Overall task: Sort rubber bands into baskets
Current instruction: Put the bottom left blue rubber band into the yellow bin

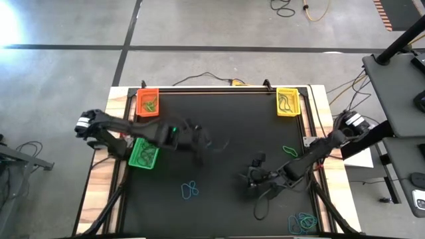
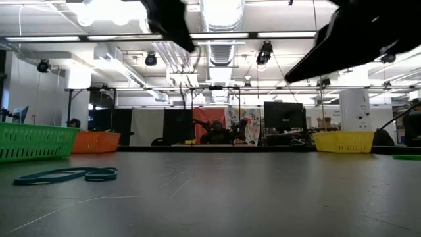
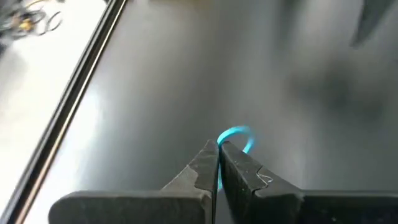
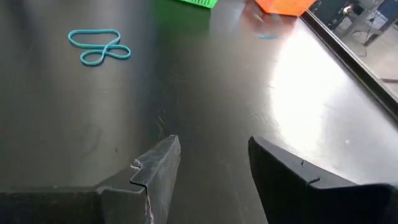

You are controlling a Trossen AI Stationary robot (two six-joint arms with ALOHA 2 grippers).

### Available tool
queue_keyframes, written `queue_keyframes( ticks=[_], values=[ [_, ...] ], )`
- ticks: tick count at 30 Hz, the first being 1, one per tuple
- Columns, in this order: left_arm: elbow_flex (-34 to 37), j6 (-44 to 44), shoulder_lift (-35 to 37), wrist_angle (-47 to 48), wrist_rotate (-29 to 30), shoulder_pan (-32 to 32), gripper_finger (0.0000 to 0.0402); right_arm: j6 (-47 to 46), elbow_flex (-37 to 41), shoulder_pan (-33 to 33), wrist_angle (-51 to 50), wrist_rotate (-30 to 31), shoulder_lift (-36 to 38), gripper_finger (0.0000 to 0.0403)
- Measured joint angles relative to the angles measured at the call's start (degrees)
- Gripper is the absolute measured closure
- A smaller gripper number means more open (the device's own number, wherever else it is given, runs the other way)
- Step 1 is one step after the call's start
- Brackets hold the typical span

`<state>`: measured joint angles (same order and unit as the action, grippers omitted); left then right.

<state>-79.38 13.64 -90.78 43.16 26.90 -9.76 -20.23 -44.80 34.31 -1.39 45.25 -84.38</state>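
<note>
You have a blue rubber band (image 3: 236, 138) pinched in the left gripper (image 3: 217, 163), fingers pressed together, above the mat (image 1: 226, 119) just right of the green basket (image 1: 143, 154). Your right gripper (image 4: 214, 162) hangs spread and empty toward the near right, with one blue band (image 1: 190, 190) lying loose near centre.

Three baskets are sitting on the mat: one orange (image 1: 147, 103) at eleven o'clock, one yellow (image 1: 287, 102) at one o'clock, one green (image 1: 143, 153) at nine o'clock. Loose rubber bands are showing as three groups; exact band count is unclear
</note>
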Motion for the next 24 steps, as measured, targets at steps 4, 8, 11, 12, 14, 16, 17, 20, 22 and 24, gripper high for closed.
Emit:
queue_keyframes(
  ticks=[4,8,11,12,14,16,17,20,22,24],
  values=[
    [2.9,-6.0,-0.2,-12.1,-6.7,8.4,0.0402,-4.7,0.0,1.3,-8.5,0.0,5.5,0.0216],
    [6.3,-7.4,-1.4,-21.8,-10.1,15.1,0.0401,-9.4,0.0,2.6,-13.7,0.0,9.0,0.0216],
    [9.1,-7.1,-3.7,-28.9,-14.7,18.5,0.0401,-10.8,0.0,3.5,-15.0,0.0,9.8,0.0216],
    [9.9,-6.9,-4.9,-30.9,-16.1,19.2,0.0401,-11.1,0.0,3.7,-15.2,-0.1,9.8,0.0216],
    [10.9,-6.7,-7.4,-33.7,-17.7,20.0,0.0401,-11.3,0.0,4.0,-15.4,-0.1,9.4,0.0216],
    [11.4,-6.6,-10.3,-34.7,-18.3,20.2,0.0401,-11.4,0.0,4.1,-15.2,-0.1,8.4,0.0216],
    [11.5,-6.6,-11.7,-35.2,-18.5,20.2,0.0401,-11.7,0.0,4.1,-15.3,-0.1,7.8,0.0216],
    [11.6,-5.6,-16.0,-36.8,-18.9,19.6,0.0401,-13.4,0.0,4.1,-15.2,-0.1,5.7,0.0216],
    [11.6,-4.1,-18.5,-37.4,-18.9,19.2,0.0401,-14.0,0.0,4.1,-15.1,-0.1,4.1,0.0216],
    [11.1,-3.7,-20.5,-36.8,-19.0,18.7,0.04,-14.6,0.0,4.1,-15.2,-0.2,2.7,0.0216]
  ],
)
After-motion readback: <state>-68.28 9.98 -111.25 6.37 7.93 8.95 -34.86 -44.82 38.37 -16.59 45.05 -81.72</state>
